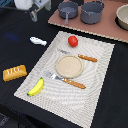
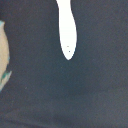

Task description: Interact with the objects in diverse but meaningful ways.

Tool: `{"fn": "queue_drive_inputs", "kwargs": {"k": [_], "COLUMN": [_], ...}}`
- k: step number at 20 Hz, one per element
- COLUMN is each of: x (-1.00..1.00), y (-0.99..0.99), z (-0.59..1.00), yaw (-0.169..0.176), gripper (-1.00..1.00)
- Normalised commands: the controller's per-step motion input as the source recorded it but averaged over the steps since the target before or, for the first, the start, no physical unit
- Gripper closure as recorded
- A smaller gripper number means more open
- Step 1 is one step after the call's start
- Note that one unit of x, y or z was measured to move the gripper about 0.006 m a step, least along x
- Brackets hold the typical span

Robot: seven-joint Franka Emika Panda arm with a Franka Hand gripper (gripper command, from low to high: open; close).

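Dark counter [image 1: 20, 42] carried a woven mat [image 1: 95, 85]. Gripper [image 1: 34, 14] hung up top, jaws wide apart. White piece [image 1: 37, 41] lay off the mat nearby; thin, slick, probably would skid from a misaligned pinch.

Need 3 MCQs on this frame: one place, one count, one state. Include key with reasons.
1. Where does the banana lie?
A. on the plate
B. on the placemat's corner nearest the bread loaf
C. in a pot

2. How many dark pots stand on the brown board?
A. one
B. two
C. four

3. What is on the round plate?
A. nothing
B. the tomato
C. the white piece

Key: 1 B, the banana sits on the placemat edge, near the bread loaf. 2 B, pot and pot stand side by side on the board. 3 A, its face is bare; the tomato lies beyond it, and the white piece is off the mat.
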Motion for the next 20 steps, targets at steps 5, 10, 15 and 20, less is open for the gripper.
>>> {"fn": "queue_drive_inputs", "kwargs": {"k": [5, 10, 15, 20], "x": [-0.11, -0.15, -0.03, 0.01], "y": [-0.91, -0.74, -0.35, -0.35], "z": [-0.36, -0.32, -0.1, 0.0], "yaw": [0.027, 0.031, 0.073, 0.094], "gripper": [-1.0, -1.0, -1.0, -1.0]}}
